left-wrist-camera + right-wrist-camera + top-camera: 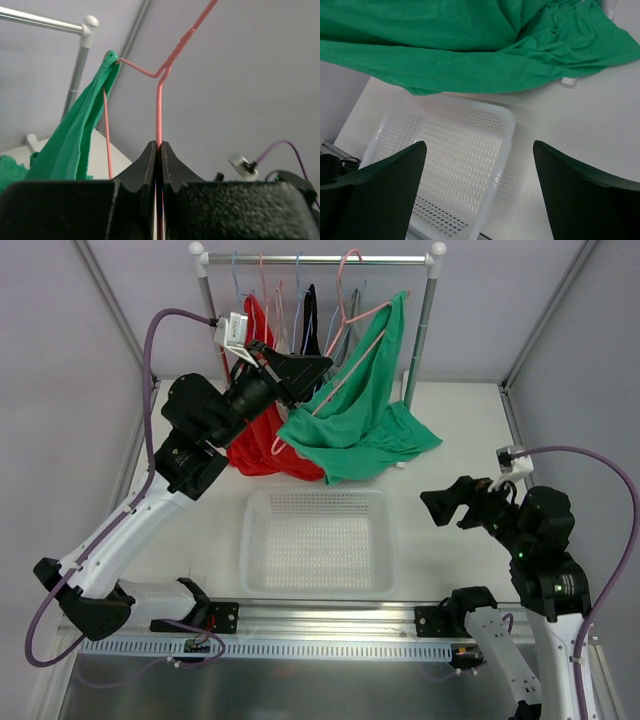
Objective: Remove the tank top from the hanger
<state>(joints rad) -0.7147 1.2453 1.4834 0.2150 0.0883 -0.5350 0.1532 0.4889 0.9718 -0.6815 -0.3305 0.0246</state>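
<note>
**Green top half hung, pink hanger pinched by the left arm**

The left gripper [322,364] is clenched on the wire of the thin salmon-pink clothes hanger [352,362]. In the left wrist view its two black fingers meet with the pink wire [159,107] rising straight out from between them, then kinking sideways toward one shoulder end. The hanger sits tilted in front of the grey metal clothes rail [320,258]. Its hook reaches up to the rail, but I cannot tell whether it rests on it.

The emerald-green sleeveless tank top of soft fabric [360,425] is on the hanger by one thin strap, looped over the hanger's end [112,59]. From there the cloth drops in a long fold. Its lower part lies spread and crumpled on the white table [465,440], just behind the white perforated plastic basket [315,592] and beside a red garment [255,450] hanging from the same rail. Light-blue hangers [235,275] hang further left on the rail.

The right gripper [442,506] is released, its dark fingers spread wide and holding nothing. It hovers above the table to the right of the basket, well apart from the top. The right wrist view looks between the fingers [380,190] at the basket's corner [509,122] and the green fabric [445,45] beyond it.
</note>
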